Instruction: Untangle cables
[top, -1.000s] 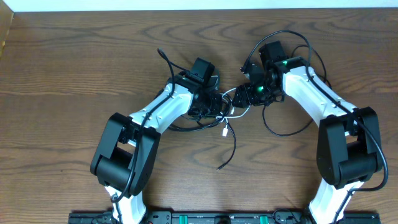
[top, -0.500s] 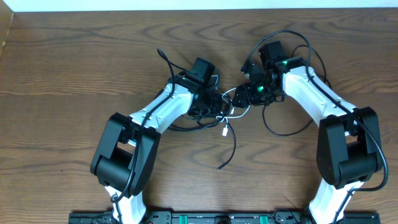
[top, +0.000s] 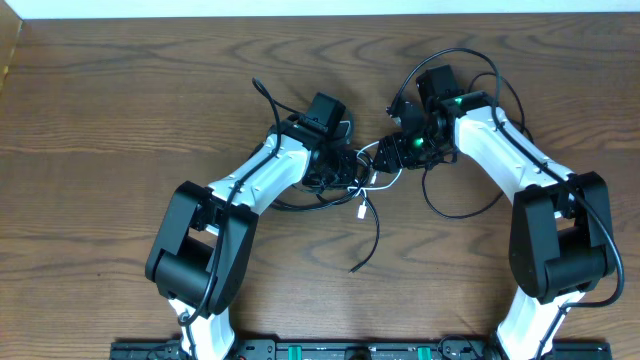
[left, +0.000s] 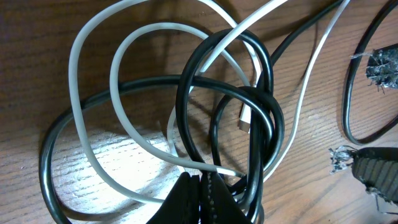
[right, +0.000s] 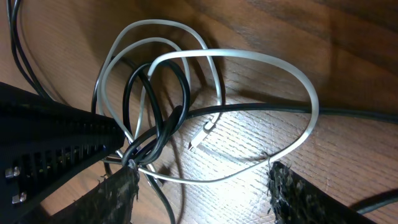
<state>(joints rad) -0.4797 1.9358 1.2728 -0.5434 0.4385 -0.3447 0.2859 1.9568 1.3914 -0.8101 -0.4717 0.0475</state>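
The left fingers (left: 200, 190) are pinched tight together, and the right wrist view shows their tip clamped on the knot where the black cables (left: 186, 93) and the white cable (left: 93, 124) cross. The right fingers (right: 118, 196) stand wide apart with nothing gripped; a broad loop of the white cable stands up off the desk (top: 120, 90) between them, and whether it touches the right-hand finger cannot be told. The white cable's small plug (right: 202, 134) rests inside that loop, just beside the black strands. Seen from overhead, the cables (top: 365, 190) sit bunched in the middle of the desk between the two arms, with one black tail running out toward the near edge and other black loops spreading around the right arm. Compared with a second ago, nothing has visibly shifted: both arms, both pairs of fingers and every loop of cable lie where they were.
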